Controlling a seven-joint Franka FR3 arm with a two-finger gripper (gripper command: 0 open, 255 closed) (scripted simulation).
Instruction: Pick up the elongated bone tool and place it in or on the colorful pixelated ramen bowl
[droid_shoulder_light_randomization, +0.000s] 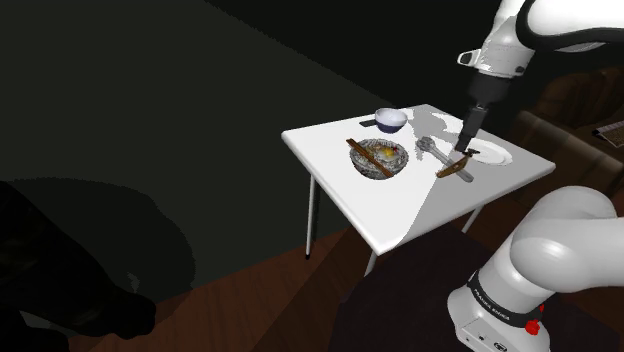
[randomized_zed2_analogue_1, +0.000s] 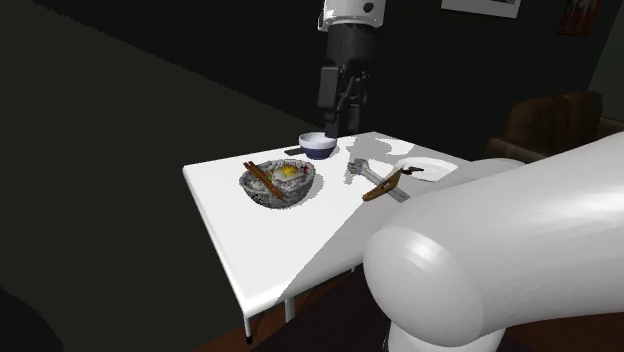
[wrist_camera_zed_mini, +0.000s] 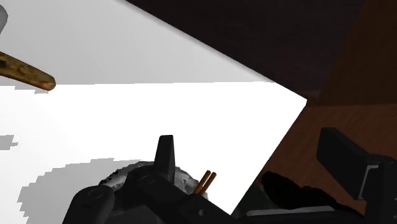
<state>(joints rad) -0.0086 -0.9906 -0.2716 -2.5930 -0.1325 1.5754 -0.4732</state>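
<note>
1. nearest in the second exterior view, a broad white link of the arm (randomized_zed2_analogue_1: 500, 260) is seen across the lower right.
2. beyond it, a white table (randomized_zed2_analogue_1: 255, 245) is seen, part lit and part shaded.
3. toward the second exterior view's left, the ramen bowl (randomized_zed2_analogue_1: 280, 185) is set on the table, mottled grey with a yellow centre. brown chopsticks (randomized_zed2_analogue_1: 262, 176) are laid over its rim.
4. the bone tool (randomized_zed2_analogue_1: 383, 186) is found flat on the table, between the ramen bowl and a white plate (randomized_zed2_analogue_1: 440, 166). it is apart from the bowl and is laid across a grey tool (randomized_zed2_analogue_1: 362, 168).
5. farther back, a small bowl (randomized_zed2_analogue_1: 318, 146) with a dark base is placed near the table's far edge.
6. the gripper (randomized_zed2_analogue_1: 340, 118) is held above the table, raised clear of the bone tool. in the shoulder view it is hung over the tool and plate.
7. the pincer is released: in the wrist view its fingers (wrist_camera_zed_mini: 167, 156) are spread apart and nothing is clasped between them.
8. behind the table, dark walls are shown.
</note>
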